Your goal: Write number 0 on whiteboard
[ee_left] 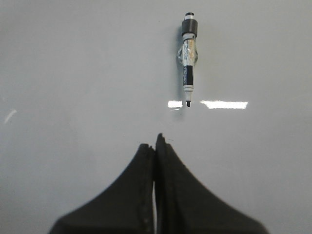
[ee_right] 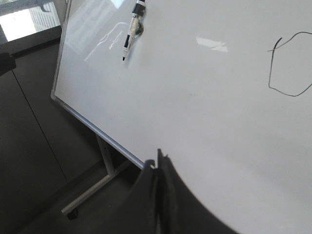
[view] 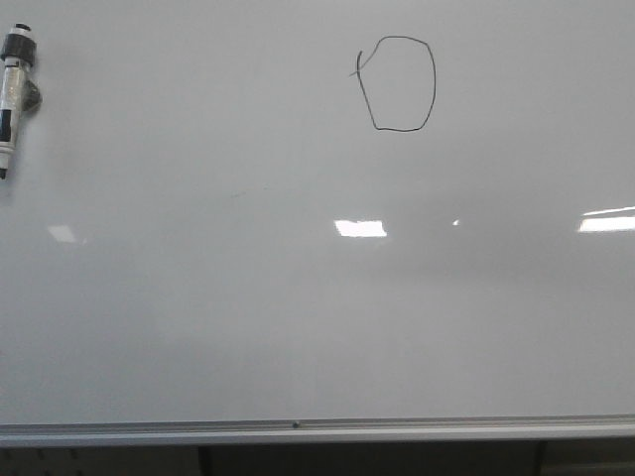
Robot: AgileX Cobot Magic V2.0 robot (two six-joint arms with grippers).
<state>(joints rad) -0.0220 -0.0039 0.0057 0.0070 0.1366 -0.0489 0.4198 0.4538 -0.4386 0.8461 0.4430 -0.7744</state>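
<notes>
The whiteboard (view: 298, 297) fills the front view, with its silver frame edge along the bottom. The number 0 (view: 434, 84), a thin black oval outline with a stray tick at its upper left, is drawn at the upper middle; part of it shows in the right wrist view (ee_right: 271, 83). A marker (view: 15, 89) sticks to the board at the far left, tip down; it also shows in the left wrist view (ee_left: 188, 63) and the right wrist view (ee_right: 132, 27). My left gripper (ee_left: 156, 141) is shut and empty, below the marker. My right gripper (ee_right: 158, 158) is shut and empty, by the board's lower edge. Neither gripper shows in the front view.
Bright rectangular glare patches (view: 360, 228) lie across the board's middle. The board's metal stand leg and a castor (ee_right: 73, 210) stand on the dark floor at its left side. A dark panel (ee_right: 29, 146) lies behind the board's left edge.
</notes>
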